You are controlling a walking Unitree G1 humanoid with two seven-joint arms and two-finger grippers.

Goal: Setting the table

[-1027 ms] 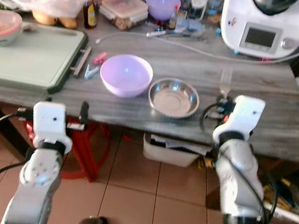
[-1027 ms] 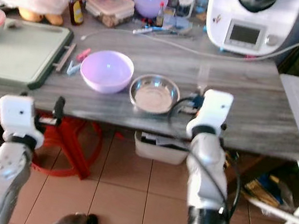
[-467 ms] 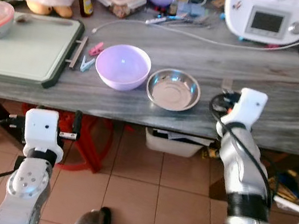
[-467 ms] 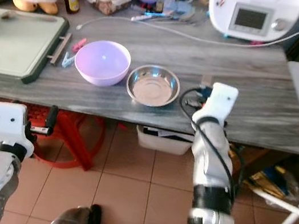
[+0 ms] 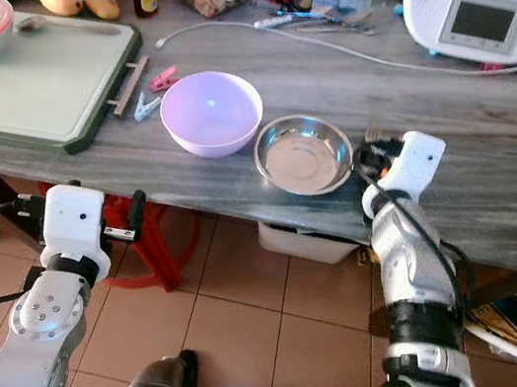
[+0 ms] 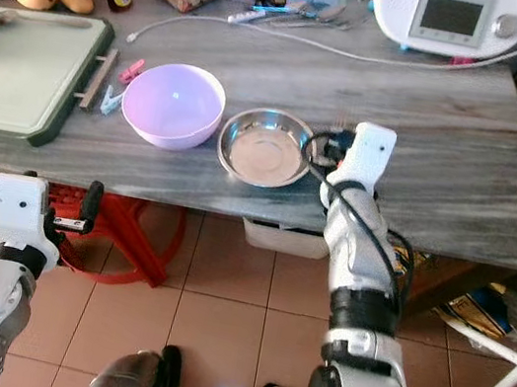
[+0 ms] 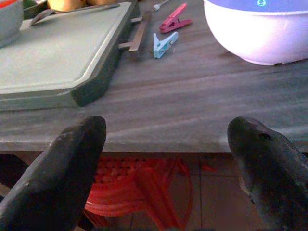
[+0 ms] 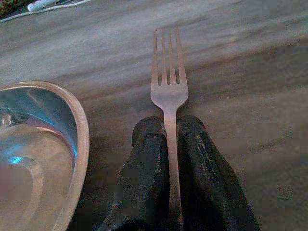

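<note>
The right gripper is pinching the fork by its handle, tines lying ahead of the fingertips beside the steel bowl, so it should be lowering flat before releasing, while the left gripper is hanging spread.

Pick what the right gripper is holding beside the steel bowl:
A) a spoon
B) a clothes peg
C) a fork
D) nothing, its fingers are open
C: in the right wrist view the right gripper is shut on the handle of a fork, its tines pointing away over the table, just beside the steel bowl.
</note>
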